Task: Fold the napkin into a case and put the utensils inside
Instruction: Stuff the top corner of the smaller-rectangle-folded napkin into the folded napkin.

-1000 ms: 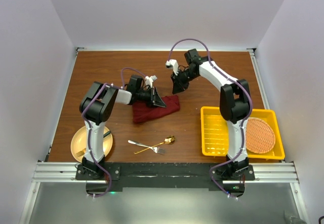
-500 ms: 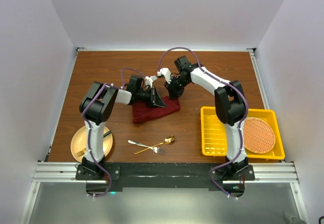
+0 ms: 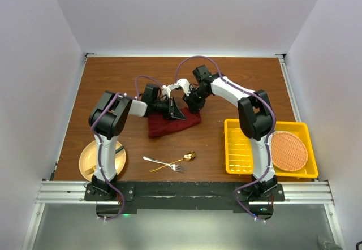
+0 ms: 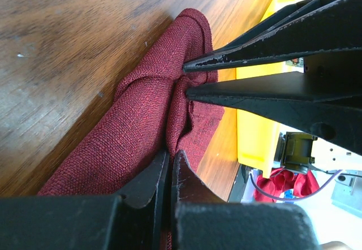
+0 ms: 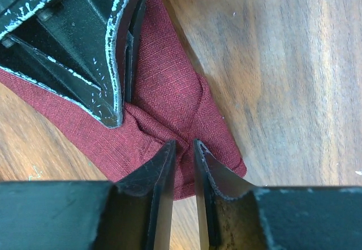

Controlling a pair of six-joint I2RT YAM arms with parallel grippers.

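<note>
Observed left gripper (image 4: 171, 154) pressed together on a fold of the napkin (image 4: 141, 114), which lay crumpled on the surface (image 3: 113, 80). Found right gripper (image 5: 185, 143) facing it, narrowly parted astride a cloth ridge; could not tell whether it was gripping. Noted fork (image 3: 155, 160) and spoon (image 3: 189, 155) crossed, well apart from both grippers, toward the arm bases.

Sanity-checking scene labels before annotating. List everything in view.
napkin: 1, dark red, bunched at table centre
fork: 1, silver, near edge, crossing the spoon
spoon: 1, gold, near edge
plate: 1, tan, near left corner
dark-handled cutlery: count unclear, on the plate
basket: 1, yellow, near right
mat: 1, orange, round, in the basket
table: 1, brown wood
left gripper: 1, black, shut on the napkin
right gripper: 1, black, narrow gap at a napkin fold, grip unclear
</note>
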